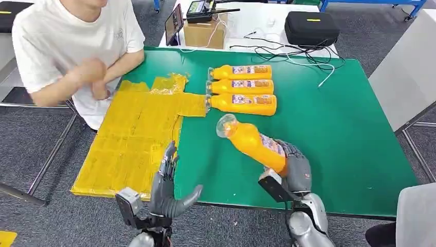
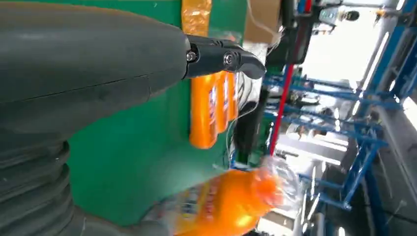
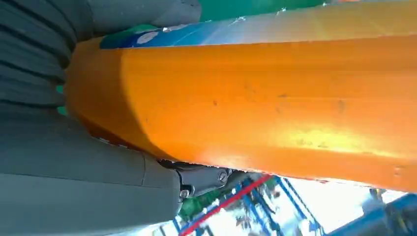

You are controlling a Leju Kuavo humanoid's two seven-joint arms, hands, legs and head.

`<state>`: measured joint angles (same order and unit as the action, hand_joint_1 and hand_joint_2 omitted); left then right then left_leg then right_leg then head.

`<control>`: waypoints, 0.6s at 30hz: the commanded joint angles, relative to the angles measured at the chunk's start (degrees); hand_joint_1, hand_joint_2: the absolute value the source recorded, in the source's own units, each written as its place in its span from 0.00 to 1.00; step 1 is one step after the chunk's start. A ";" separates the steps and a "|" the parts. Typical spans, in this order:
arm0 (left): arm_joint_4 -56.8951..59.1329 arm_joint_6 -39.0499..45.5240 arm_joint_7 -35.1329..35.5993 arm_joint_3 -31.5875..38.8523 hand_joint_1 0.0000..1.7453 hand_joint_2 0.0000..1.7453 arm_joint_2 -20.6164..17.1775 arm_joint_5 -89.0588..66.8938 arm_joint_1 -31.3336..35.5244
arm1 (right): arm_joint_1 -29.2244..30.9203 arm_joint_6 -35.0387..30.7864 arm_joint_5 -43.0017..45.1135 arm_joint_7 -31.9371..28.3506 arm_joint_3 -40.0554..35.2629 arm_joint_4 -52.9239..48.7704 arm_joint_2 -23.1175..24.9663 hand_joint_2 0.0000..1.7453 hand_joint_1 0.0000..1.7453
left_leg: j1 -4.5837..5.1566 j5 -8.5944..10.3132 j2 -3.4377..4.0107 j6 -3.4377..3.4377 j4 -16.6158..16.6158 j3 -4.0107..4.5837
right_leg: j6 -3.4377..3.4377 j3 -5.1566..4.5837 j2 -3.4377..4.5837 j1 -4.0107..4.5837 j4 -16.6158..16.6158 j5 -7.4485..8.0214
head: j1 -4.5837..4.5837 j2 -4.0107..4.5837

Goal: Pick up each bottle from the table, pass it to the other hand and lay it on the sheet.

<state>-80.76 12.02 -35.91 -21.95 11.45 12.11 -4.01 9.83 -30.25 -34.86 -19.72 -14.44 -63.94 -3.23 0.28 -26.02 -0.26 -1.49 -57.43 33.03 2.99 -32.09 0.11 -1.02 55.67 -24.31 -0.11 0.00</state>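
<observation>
Head view shows the right hand gripping a tilted orange bottle above the green counter; carry it level to the open left hand beside the yellow sheet.

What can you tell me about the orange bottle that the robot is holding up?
The orange bottle looks like clear plastic filled with orange drink, with a printed label around its middle and a clear cap end. The right robot hand grips its lower end and holds it above the green table, tilted, cap end pointing up and toward the yellow sheet. Nothing else touches it; the left robot hand waits open nearby.
</observation>
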 commanded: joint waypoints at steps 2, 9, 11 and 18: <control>-0.79 -6.98 3.59 -11.05 0.00 1.00 -6.43 7.30 0.49 | -2.19 1.21 7.61 -9.50 0.15 -8.39 6.46 1.00 1.00 | -0.02 -0.05 0.12 0.14 0.00 0.12 | -0.17 -0.17 0.09 0.04 0.04 -0.03 | 0.00 0.00; -1.41 -7.86 4.47 -10.74 0.00 1.00 -5.44 8.19 1.71 | -3.30 4.79 8.54 -11.90 -10.80 -7.36 9.80 1.00 1.00 | -0.08 -0.06 0.15 0.12 0.03 0.07 | -0.15 -0.15 0.10 0.09 0.03 -0.04 | 0.00 0.00; -1.83 -7.84 4.49 -10.51 0.00 1.00 -5.31 8.18 1.71 | -3.03 5.02 9.25 -11.61 -13.04 -6.48 9.45 1.00 1.00 | -0.12 -0.08 0.14 0.15 0.01 0.06 | -0.18 -0.13 0.09 0.12 0.04 -0.06 | 0.00 0.00; -3.21 -7.31 3.67 -9.10 0.00 1.00 -4.66 7.59 2.36 | -1.57 6.56 10.36 -11.62 -17.82 -1.56 9.98 1.00 1.00 | -0.11 -0.04 0.12 0.12 0.03 0.08 | -0.17 -0.12 0.07 0.10 -0.02 -0.03 | 0.00 -0.02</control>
<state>-83.86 4.26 -31.98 -31.23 7.50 19.82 -3.67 5.71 -24.50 -25.29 -31.39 -25.48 -72.02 6.23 0.26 -26.01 -0.25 -1.48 -57.40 33.28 2.96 -32.36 0.10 -1.01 55.69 -24.32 -0.11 -0.02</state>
